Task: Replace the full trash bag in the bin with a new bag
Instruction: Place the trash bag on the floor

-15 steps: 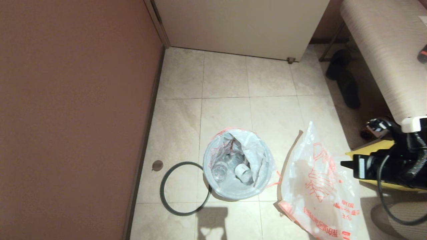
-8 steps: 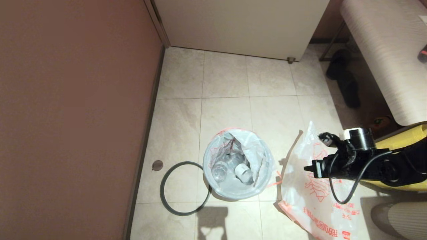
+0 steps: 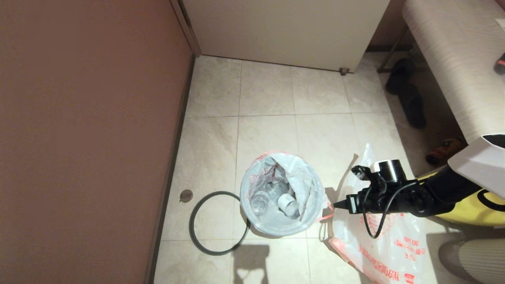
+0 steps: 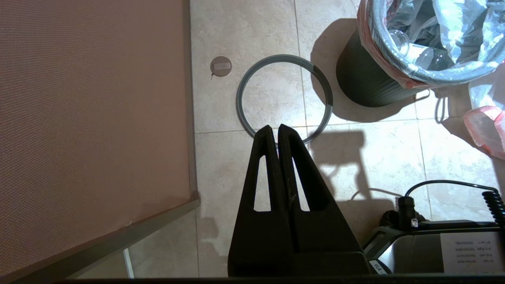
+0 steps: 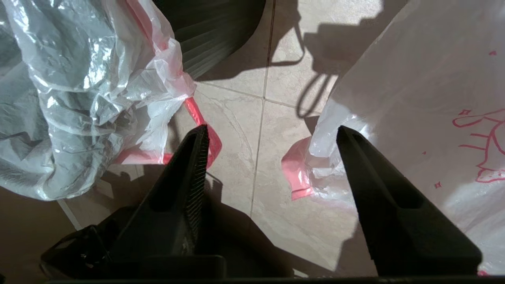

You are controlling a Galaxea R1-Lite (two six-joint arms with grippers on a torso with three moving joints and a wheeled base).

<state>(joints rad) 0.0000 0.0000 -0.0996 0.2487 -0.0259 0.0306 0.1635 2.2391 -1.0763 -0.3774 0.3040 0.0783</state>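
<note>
The full trash bag [image 3: 282, 195] lines the black bin [image 4: 367, 85] in the middle of the tiled floor, with clear bottles [image 3: 272, 199] showing inside. Its red-orange drawstring [image 5: 203, 130] hangs down the bin's right side. The grey rim ring [image 3: 215, 223] lies flat on the floor left of the bin. The new bag [image 3: 378, 232] with its red-orange print lies flat to the right. My right gripper [image 3: 340, 204] hovers open between bin and new bag, nothing between its fingers. My left gripper [image 4: 275, 128] is shut and empty, held above the ring's near edge.
A brown wall [image 3: 86, 134] runs along the left and a white door [image 3: 284, 31] stands at the back. A yellow fabric bag [image 3: 473, 205] sits at the right under my arm. Dark shoes [image 3: 408, 92] lie below a striped bench [image 3: 457, 59].
My right arm has swung left across the new bag, and its gripper now reaches the bin's right side. The bags, bin and ring have not moved.
</note>
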